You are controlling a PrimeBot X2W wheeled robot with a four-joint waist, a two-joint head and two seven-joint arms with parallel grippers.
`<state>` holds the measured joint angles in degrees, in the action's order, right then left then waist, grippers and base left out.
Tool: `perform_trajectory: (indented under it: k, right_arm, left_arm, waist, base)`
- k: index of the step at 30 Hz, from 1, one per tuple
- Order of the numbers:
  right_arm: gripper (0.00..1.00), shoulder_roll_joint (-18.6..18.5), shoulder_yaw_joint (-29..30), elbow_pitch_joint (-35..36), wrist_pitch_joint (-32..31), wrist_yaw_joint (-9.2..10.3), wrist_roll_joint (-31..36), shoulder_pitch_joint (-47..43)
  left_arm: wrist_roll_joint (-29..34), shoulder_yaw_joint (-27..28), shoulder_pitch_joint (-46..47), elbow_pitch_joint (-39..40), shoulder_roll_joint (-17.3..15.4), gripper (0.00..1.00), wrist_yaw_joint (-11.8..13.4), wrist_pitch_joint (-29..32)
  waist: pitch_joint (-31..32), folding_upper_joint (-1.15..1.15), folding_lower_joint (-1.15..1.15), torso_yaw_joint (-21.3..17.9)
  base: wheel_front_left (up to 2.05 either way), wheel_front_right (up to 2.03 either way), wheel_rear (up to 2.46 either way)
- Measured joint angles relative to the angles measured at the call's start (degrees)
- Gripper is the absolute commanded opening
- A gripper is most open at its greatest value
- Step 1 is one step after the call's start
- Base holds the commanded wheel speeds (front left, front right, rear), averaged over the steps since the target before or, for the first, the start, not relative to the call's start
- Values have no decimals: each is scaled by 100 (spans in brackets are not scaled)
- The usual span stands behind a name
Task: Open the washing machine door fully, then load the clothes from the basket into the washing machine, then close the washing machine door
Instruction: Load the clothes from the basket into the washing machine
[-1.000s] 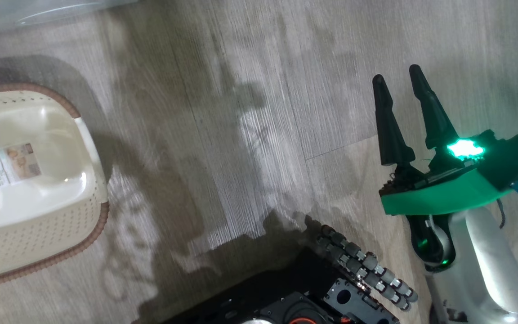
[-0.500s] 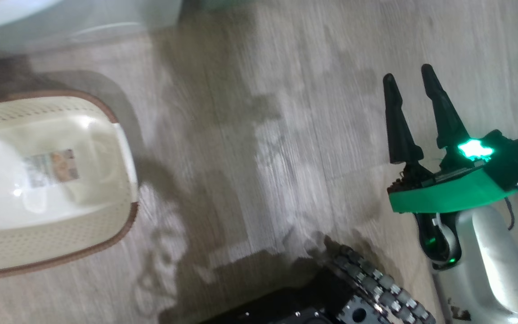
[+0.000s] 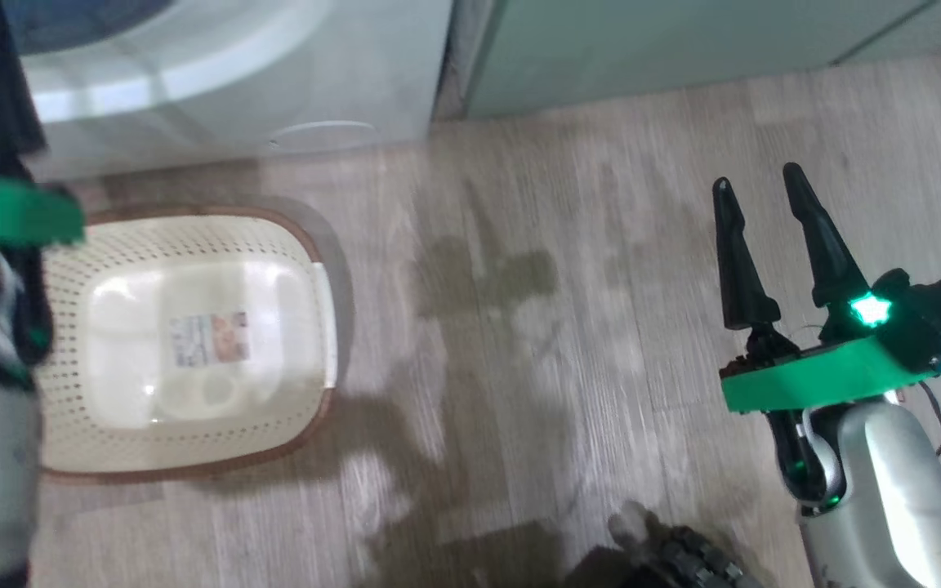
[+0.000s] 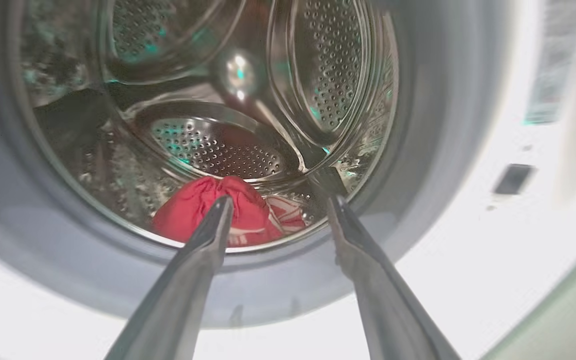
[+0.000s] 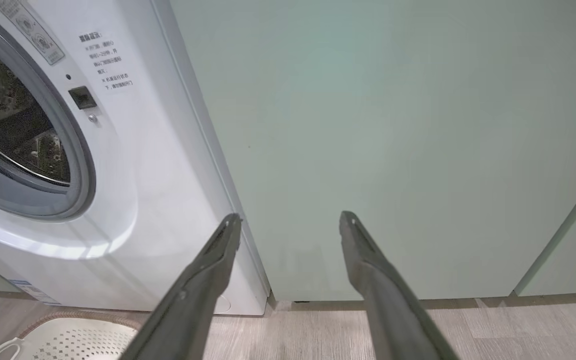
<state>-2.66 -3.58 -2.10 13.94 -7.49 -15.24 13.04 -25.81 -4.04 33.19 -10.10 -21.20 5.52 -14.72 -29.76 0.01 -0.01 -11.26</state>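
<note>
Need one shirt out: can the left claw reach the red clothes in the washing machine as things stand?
Probably yes: the left claw is open and aimed into the washing machine, and the clothes lie near the drum's front, nothing between.

We note motion blur across the head view; soft shadows lie on the floor (image 3: 568,343) at centre. Left wrist view: the washing machine (image 4: 468,260) front blows out white at lower right, drum (image 4: 208,145) glints green. Right wrist view: sharp, evenly lit.

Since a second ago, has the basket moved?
No. The basket keeps its spot before the washer; the whole view shifted, not it.
</note>
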Motion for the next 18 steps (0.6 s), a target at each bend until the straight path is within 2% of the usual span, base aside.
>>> perform_trajectory:
  k: [5, 8, 18]
  right_arm:
    - [100, -1, 109, 12, -156, 0, 92, -185]
    - [100, -1, 143, 13, -254, 0, 135, -241]
    - [100, -1, 315, 2, -580, 0, 319, -707]
  left_arm:
    - [89, 67, -1040, 914, 278, 100, 221, 0]
    - [168, 114, -1482, 1300, 488, 100, 243, 0]
    - [648, 70, -2601, 1416, 993, 100, 113, 0]
  waist:
    - [367, 0, 0, 227]
    - [592, 0, 0, 346]
    - [1465, 0, 0, 684]
  base:
    - [0, 0, 0]
    - [0, 0, 0]
    - [0, 0, 0]
